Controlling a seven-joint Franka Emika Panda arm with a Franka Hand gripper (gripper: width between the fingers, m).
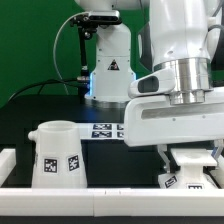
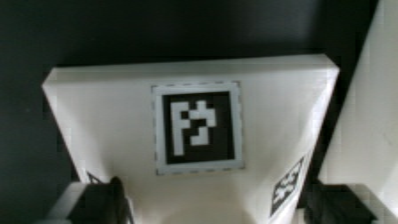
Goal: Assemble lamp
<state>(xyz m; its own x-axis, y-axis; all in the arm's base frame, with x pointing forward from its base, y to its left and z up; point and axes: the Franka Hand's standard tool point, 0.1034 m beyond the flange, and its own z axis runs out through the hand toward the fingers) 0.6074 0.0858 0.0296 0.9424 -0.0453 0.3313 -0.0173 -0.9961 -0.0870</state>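
The blocky white lamp base [image 2: 196,90], with a black-and-white tag on top, lies between my gripper's [image 2: 217,205] two dark fingers [image 2: 98,200]. Both pads lie against its sides, so the gripper is shut on it. In the exterior view the gripper [image 1: 190,168] reaches down at the right over the base [image 1: 188,182], which sits low on the table. The large tapered lamp shade [image 1: 58,155] stands apart at the exterior view's left. The bulb peeks out from behind the shade's left side.
The marker board [image 1: 103,129] lies flat on the black table behind the shade. A white rail [image 1: 60,205] runs along the front edge. The arm's own pedestal [image 1: 108,70] stands at the back with a cable.
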